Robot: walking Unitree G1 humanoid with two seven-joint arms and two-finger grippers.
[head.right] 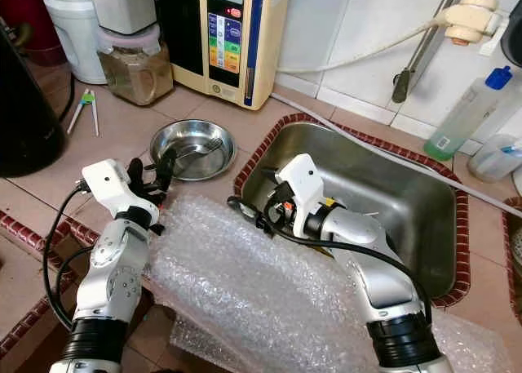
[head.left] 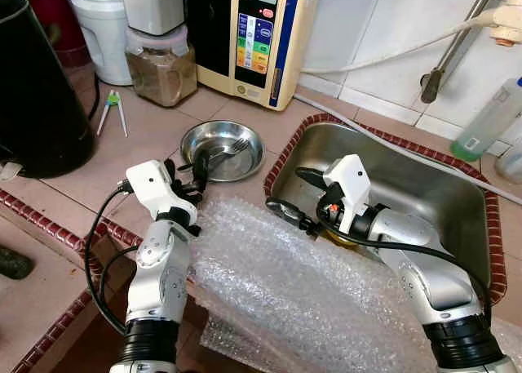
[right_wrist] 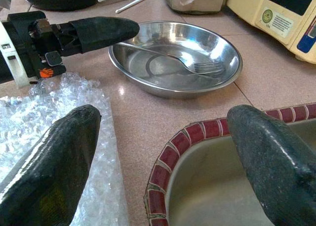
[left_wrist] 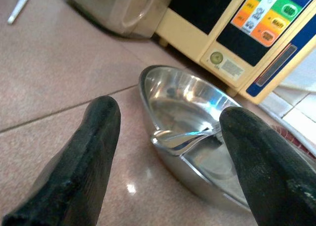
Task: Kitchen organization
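Little of the tidying looks done so far. The shallow round stainless-steel bowl (head.left: pixel 222 150) sits on the pinkish tiled tabletop (head.left: pixel 155 128) just beside the steel sink (head.left: pixel 424 193) with its red-brown tile rim, and a steel fork (right_wrist: pixel 185 63) lies inside the bowl. The left hand (head.left: pixel 198 170) is at the bowl's near edge, its two black fingers (left_wrist: pixel 89 152) spread apart and grasping nothing, one fingertip reaching over the rim. The right hand (head.left: pixel 295 195) hovers over the sink's near corner, likewise spread wide and empty. A crumpled sheet of clear bubble wrap (head.left: pixel 285 291) lies loose under both arms at the tabletop's edge. Judging by this, the bowl and fork remain to be picked up and moved, probably into the sink, and the wrap remains to be cleared.
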